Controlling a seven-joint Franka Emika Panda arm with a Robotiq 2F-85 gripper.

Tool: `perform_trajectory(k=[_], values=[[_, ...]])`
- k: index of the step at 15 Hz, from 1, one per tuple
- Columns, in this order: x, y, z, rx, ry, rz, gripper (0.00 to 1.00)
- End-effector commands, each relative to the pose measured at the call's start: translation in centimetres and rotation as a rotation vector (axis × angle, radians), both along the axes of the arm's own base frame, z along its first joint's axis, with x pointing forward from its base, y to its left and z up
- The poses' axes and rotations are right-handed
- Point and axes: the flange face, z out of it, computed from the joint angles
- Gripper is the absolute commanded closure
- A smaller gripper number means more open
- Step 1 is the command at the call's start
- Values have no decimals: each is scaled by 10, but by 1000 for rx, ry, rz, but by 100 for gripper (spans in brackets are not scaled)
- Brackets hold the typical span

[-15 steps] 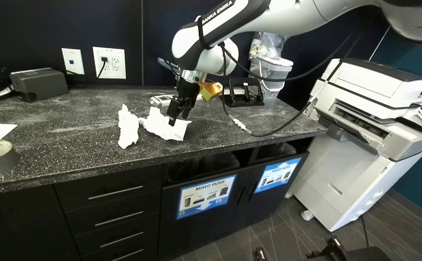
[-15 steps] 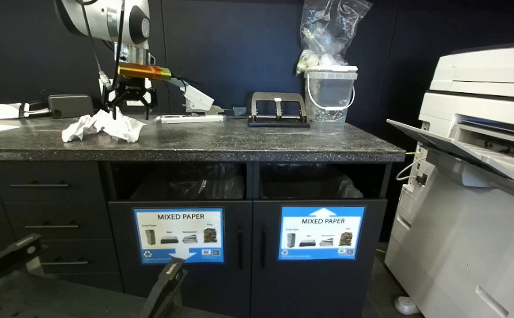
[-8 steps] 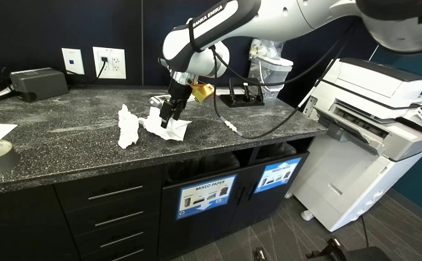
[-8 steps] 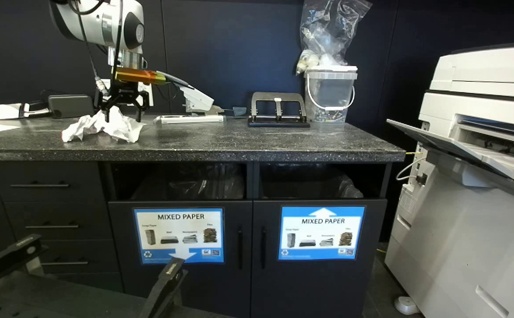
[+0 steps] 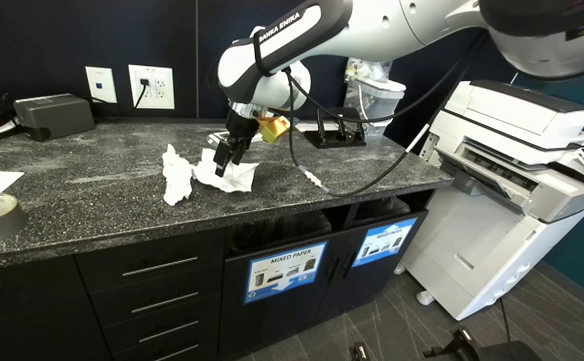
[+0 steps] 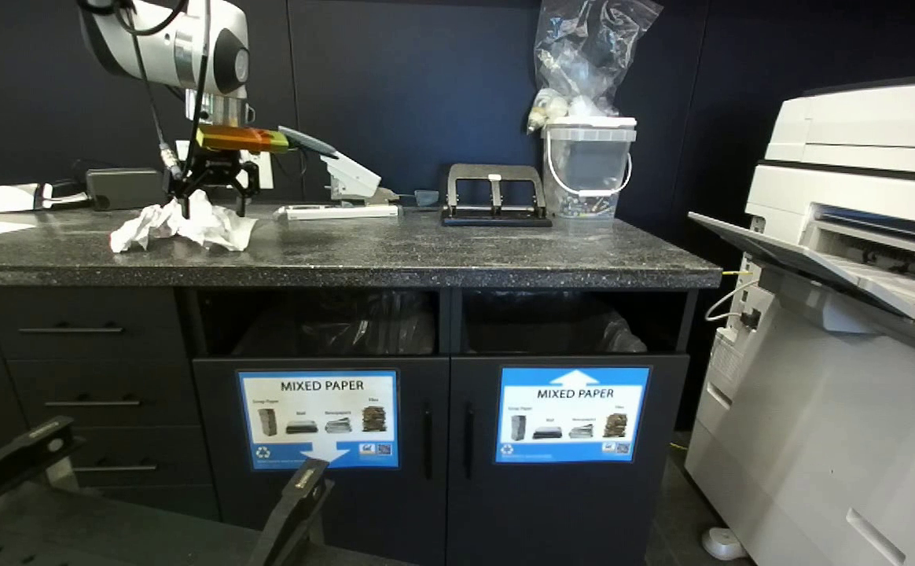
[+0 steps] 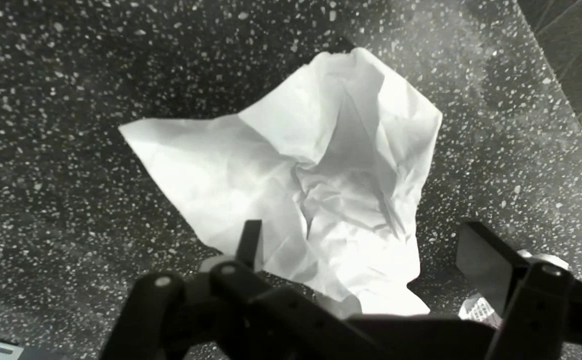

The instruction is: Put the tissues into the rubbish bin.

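Gripper [image 7: 361, 232] spread wide, you have just slid over one crumpled tissue [image 7: 341, 190] and it has shifted slightly, so a grasp looks close, with another tissue [image 5: 177, 178] just beside it on the countertop [image 5: 116, 150] and two lined mixed-paper bins [image 6: 379, 324] below.

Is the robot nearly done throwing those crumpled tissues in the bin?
Not yet. Done: nothing I can be sure of, because I can't see down inside the bins. Happening now: the gripper is open right at one tissue, but isn't squeezing it. Left: that one and another tissue both lie on the counter, so both must be picked up and dropped in.
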Motion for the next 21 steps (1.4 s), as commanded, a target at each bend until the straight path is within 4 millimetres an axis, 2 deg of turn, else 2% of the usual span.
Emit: perform_trajectory(k=[1, 6, 9, 14, 15, 17, 18, 20, 21], values=[[9, 12, 3, 1, -63, 19, 0], [11, 21, 19, -21, -120, 53, 0], [11, 24, 20, -20, -124, 73, 0], [10, 26, 0, -12, -94, 78, 0], [13, 25, 2, -2, -86, 78, 0], [12, 26, -10, 2, -72, 83, 0], [15, 25, -8, 11, -66, 84, 0], [14, 26, -23, 17, -52, 82, 0], [17, 24, -20, 25, -46, 73, 0]])
